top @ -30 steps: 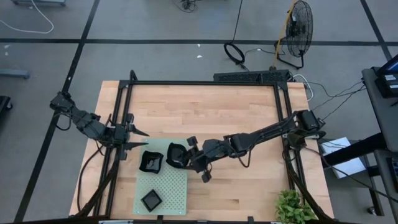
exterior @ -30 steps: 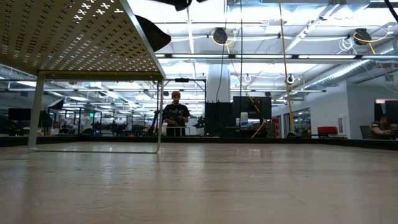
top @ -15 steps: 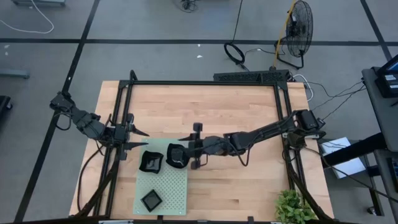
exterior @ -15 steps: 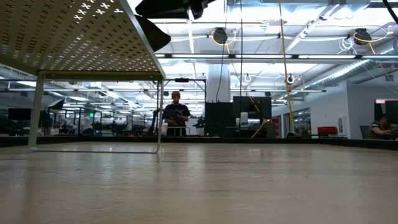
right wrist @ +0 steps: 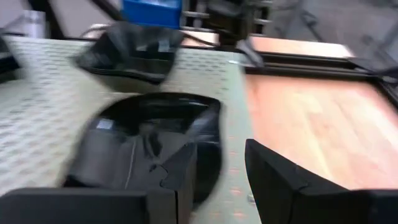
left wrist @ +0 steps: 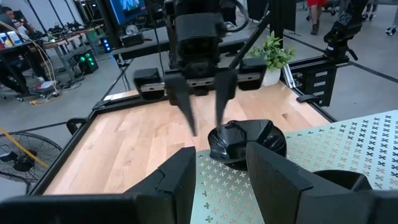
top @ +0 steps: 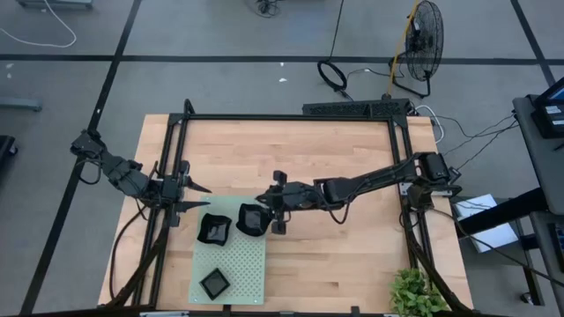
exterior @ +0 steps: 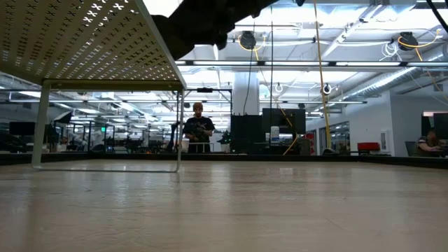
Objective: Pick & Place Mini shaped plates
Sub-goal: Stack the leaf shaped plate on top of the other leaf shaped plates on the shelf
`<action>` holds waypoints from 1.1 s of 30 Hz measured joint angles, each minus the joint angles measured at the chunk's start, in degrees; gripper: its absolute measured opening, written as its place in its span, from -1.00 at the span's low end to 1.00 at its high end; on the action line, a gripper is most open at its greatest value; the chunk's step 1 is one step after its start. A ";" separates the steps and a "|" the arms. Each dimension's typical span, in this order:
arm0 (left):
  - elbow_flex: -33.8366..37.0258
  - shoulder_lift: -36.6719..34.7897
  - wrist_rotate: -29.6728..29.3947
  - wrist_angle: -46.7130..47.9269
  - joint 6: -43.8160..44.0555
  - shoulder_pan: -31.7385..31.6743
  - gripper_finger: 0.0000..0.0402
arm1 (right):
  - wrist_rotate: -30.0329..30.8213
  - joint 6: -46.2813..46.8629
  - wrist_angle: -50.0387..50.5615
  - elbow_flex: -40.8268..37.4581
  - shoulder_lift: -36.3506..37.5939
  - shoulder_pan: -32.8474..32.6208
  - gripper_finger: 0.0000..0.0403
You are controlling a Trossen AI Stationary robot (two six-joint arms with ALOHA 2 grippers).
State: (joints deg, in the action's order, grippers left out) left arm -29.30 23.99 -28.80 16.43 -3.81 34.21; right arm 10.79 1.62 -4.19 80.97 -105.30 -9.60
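Note:
Three lots of black mini shaped plates rest on the pale green perforated mat (top: 233, 264). There is a pile (top: 214, 229) at its far left, a pile (top: 251, 220) at its far right corner, and a single square one (top: 214, 283) near the front. My right gripper (top: 263, 202) hangs open just beyond the far right pile (left wrist: 245, 143), its fingers (left wrist: 186, 109) slanting down beside it and nothing between them. My left gripper (top: 198, 195) waits open by the table's left rail, pointing across the mat.
A black frame (top: 291, 117) runs round the table's far and side edges. A potted plant (top: 414, 295) stands at the near right corner. Bare wood (top: 352, 255) lies right of the mat. In the low view the mat (exterior: 91, 35) stands raised on legs.
My right gripper has drawn back from the far right pile of plates toward the table's far edge and has rolled about its own axis. Its fingers stay apart. The pile stays where it was on the mat.

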 joint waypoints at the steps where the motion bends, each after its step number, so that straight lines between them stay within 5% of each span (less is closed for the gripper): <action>1: 0.00 0.00 0.00 0.00 -0.01 0.00 -0.27 | -1.48 -0.35 -0.24 0.00 0.00 -0.13 -0.38; 16: 0.00 0.00 0.00 0.00 -0.02 0.01 -0.27 | -21.60 0.73 -0.99 0.00 0.00 -2.09 -0.38; 28: 0.00 0.00 0.00 0.00 0.00 -0.01 -0.27 | -21.14 2.27 2.68 0.00 0.00 -5.85 -0.38; 33: 0.00 0.00 0.00 0.00 0.00 0.00 -0.27 | -13.07 3.75 5.42 0.00 0.00 -5.80 -0.38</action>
State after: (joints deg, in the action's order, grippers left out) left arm -29.30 23.99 -28.80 16.43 -3.81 34.21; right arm -2.27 5.37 1.23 80.97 -105.30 -15.40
